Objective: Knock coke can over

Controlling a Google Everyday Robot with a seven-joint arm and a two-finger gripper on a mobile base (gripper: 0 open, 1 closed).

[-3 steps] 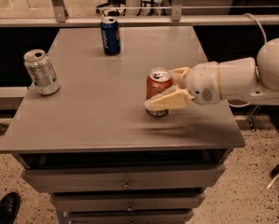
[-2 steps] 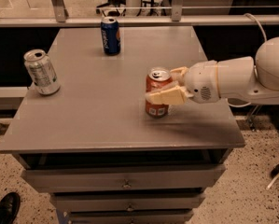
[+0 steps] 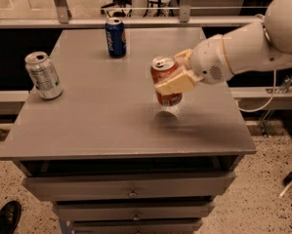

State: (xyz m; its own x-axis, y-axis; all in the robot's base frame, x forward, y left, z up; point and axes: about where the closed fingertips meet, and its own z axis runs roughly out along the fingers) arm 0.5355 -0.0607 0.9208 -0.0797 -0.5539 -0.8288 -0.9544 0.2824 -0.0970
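The coke can (image 3: pixel 161 74), red-orange with a silver top, is held over the right middle of the grey table (image 3: pixel 101 121). It hangs a little above the surface, tilted slightly, with its shadow on the table below it. My gripper (image 3: pixel 169 72) reaches in from the right on the white arm (image 3: pixel 243 48) and is shut on the coke can. One cream finger (image 3: pixel 177 82) lies across the can's front, and the other sits behind its top.
A dark blue can (image 3: pixel 115 37) stands upright at the back middle of the table. A silver-grey can (image 3: pixel 44 75) stands near the left edge. Drawers (image 3: pixel 131 191) are below the tabletop. A black shoe (image 3: pixel 4 218) is on the floor at bottom left.
The coke can stood on the table with the gripper around it. It has now been raised a little off the surface and tilted; the other cans have not moved.
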